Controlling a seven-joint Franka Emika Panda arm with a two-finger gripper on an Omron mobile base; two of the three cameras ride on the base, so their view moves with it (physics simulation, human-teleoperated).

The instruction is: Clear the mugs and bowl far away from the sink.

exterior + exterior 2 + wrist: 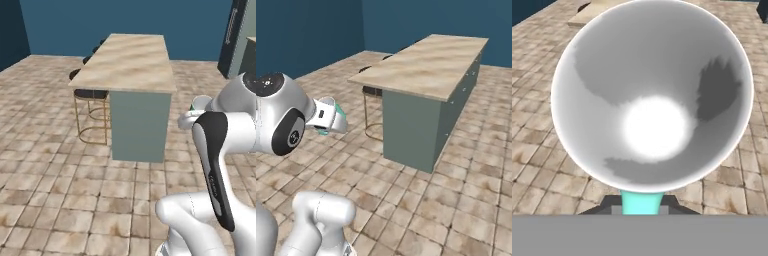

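Note:
My gripper [641,206] is shut on a teal mug [652,95], holding it by its teal handle at the bottom of the hand view. The mug's wide white-grey inside faces the camera. In the right base view the hand sits at the left with the mug's teal edge [340,118] showing beyond it, above the tiled floor. In the left base view the mug's pale rim [201,102] peeks out behind my arm at the right. The bowl and the sink are out of view.
A long island counter [131,60] with a beige stone top and grey-green base stands ahead. Black stools on gold legs [91,115] line its left side. Tiled floor [50,190] surrounds it. A dark tall unit [231,40] stands at the back right.

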